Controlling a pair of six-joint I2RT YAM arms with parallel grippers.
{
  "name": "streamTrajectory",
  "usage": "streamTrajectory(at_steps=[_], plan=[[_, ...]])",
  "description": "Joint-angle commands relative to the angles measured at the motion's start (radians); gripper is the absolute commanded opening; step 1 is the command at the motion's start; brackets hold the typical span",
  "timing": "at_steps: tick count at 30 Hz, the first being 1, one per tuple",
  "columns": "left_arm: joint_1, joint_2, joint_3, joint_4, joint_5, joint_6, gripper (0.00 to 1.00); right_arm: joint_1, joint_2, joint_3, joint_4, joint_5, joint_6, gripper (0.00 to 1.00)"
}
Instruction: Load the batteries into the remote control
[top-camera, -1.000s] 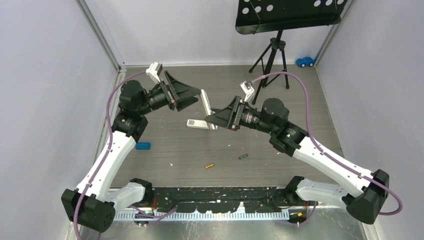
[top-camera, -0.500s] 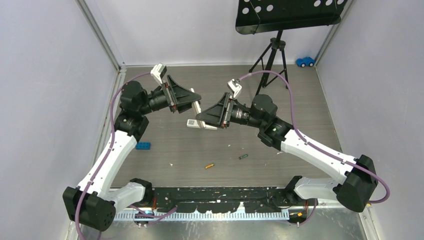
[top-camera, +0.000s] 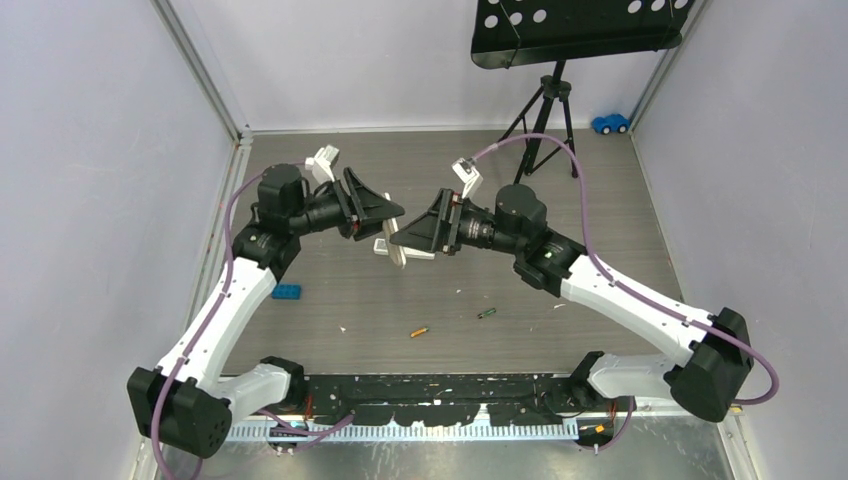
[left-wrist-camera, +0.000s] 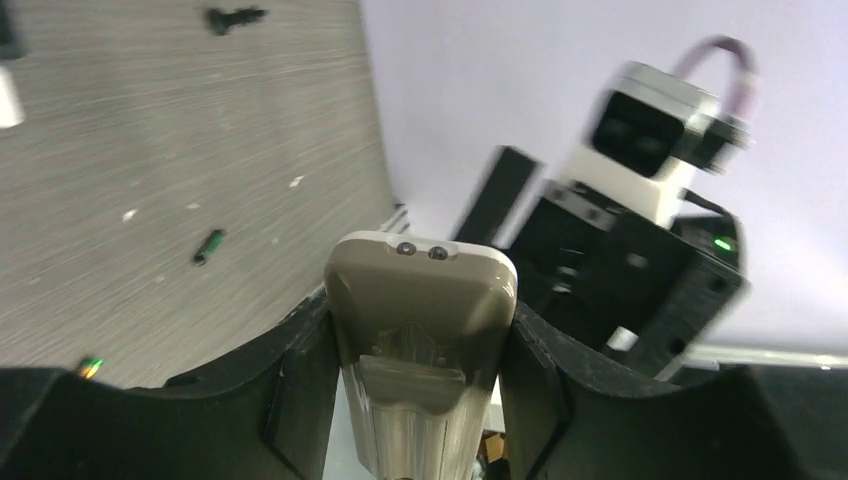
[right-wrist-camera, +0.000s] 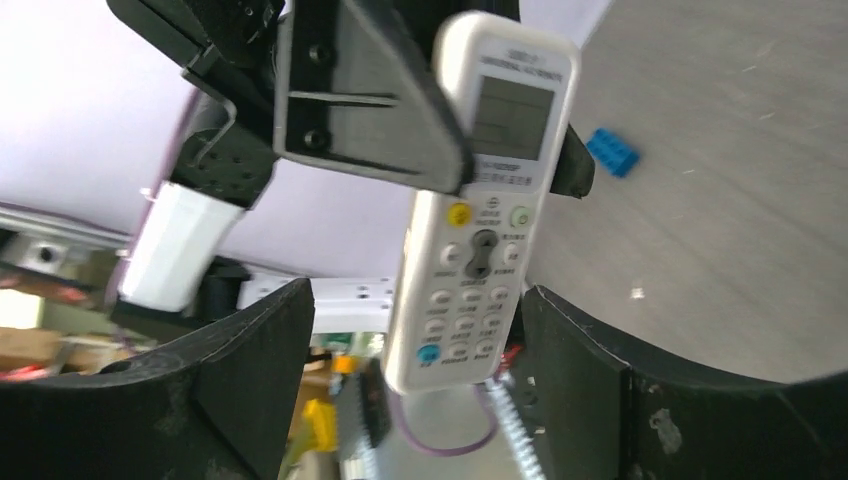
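The remote control (left-wrist-camera: 420, 345) is held up off the table (top-camera: 600, 210), gripped on both sides by the left gripper (left-wrist-camera: 420, 315), its grey-beige back facing that wrist. Its buttoned end sits between the spread, released jaws of the right gripper (right-wrist-camera: 415, 300).

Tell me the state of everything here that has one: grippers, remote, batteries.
Left gripper: shut on the long white rectangular remote control.
Right gripper: open around the remote's lower end.
Remote control: held in the air, buttons facing the right wrist camera.
Orange cylindrical battery: loose on the grey wood-grain table.
Green-and-black cylindrical battery: loose on the table.
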Motion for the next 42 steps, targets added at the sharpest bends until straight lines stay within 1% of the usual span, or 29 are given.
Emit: streamTrajectory(at_steps=[1, 4, 6, 7, 9, 12, 15, 17, 20, 22, 24, 25, 26, 27, 28, 29, 30, 33, 34, 35, 39, 41, 42], plan=[[-0.002, 0.020, 0.060, -0.282, -0.177, 0.133, 0.00, 0.010, -0.046, 0.072, -0.160, 0.162, -0.335, 0.81], [-0.002, 0.037, 0.072, -0.374, -0.304, 0.158, 0.00, 0.063, -0.005, 0.120, -0.256, 0.279, -0.445, 0.82], [-0.002, 0.044, 0.074, -0.401, -0.357, 0.163, 0.00, 0.119, 0.041, 0.173, -0.345, 0.408, -0.515, 0.82], [-0.002, 0.050, 0.076, -0.413, -0.374, 0.163, 0.00, 0.154, 0.069, 0.197, -0.392, 0.508, -0.538, 0.82], [-0.002, 0.054, 0.075, -0.421, -0.395, 0.160, 0.00, 0.191, 0.120, 0.237, -0.434, 0.611, -0.563, 0.82], [-0.002, 0.060, 0.071, -0.426, -0.404, 0.157, 0.00, 0.222, 0.184, 0.273, -0.446, 0.671, -0.574, 0.82], [-0.002, 0.061, 0.069, -0.428, -0.404, 0.155, 0.00, 0.226, 0.221, 0.282, -0.419, 0.643, -0.554, 0.81], [-0.001, 0.058, 0.068, -0.427, -0.399, 0.155, 0.00, 0.226, 0.234, 0.283, -0.403, 0.622, -0.542, 0.79], [0.000, 0.054, 0.064, -0.416, -0.374, 0.150, 0.00, 0.225, 0.231, 0.263, -0.353, 0.571, -0.514, 0.72], [0.001, 0.053, 0.058, -0.403, -0.340, 0.145, 0.00, 0.221, 0.227, 0.246, -0.320, 0.527, -0.486, 0.65], [0.009, 0.053, 0.046, -0.357, -0.272, 0.145, 0.00, 0.207, 0.221, 0.233, -0.282, 0.453, -0.444, 0.54], [0.016, 0.054, 0.041, -0.342, -0.244, 0.145, 0.00, 0.195, 0.219, 0.220, -0.258, 0.389, -0.420, 0.47], [0.024, 0.056, 0.042, -0.338, -0.218, 0.147, 0.01, 0.182, 0.219, 0.211, -0.232, 0.359, -0.395, 0.43], [0.032, 0.056, 0.041, -0.326, -0.196, 0.156, 0.03, 0.164, 0.219, 0.200, -0.209, 0.312, -0.370, 0.35], [0.041, 0.057, 0.043, -0.325, -0.172, 0.167, 0.07, 0.150, 0.217, 0.191, -0.197, 0.280, -0.350, 0.29], [0.050, 0.056, 0.047, -0.324, -0.147, 0.177, 0.13, 0.140, 0.213, 0.183, -0.170, 0.254, -0.331, 0.24], [0.059, 0.058, 0.052, -0.323, -0.121, 0.194, 0.25, 0.130, 0.207, 0.175, -0.153, 0.237, -0.316, 0.20], [0.085, 0.056, 0.080, -0.347, -0.053, 0.279, 0.66, 0.097, 0.174, 0.151, -0.128, 0.181, -0.301, 0.13], [0.095, 0.057, 0.090, -0.356, -0.027, 0.310, 0.73, 0.084, 0.159, 0.142, -0.121, 0.152, -0.299, 0.13], [0.106, 0.055, 0.099, -0.365, -0.003, 0.349, 0.77, 0.065, 0.141, 0.133, -0.107, 0.112, -0.295, 0.13], [0.118, 0.036, 0.120, -0.358, 0.113, 0.448, 0.83, -0.012, 0.079, 0.104, -0.097, -0.079, -0.286, 0.12], [0.118, 0.010, 0.098, -0.277, 0.189, 0.433, 0.84, -0.037, 0.057, 0.107, -0.117, -0.163, -0.281, 0.11], [0.118, -0.002, 0.071, -0.201, 0.232, 0.402, 0.85, -0.045, 0.059, 0.120, -0.144, -0.202, -0.278, 0.11]])
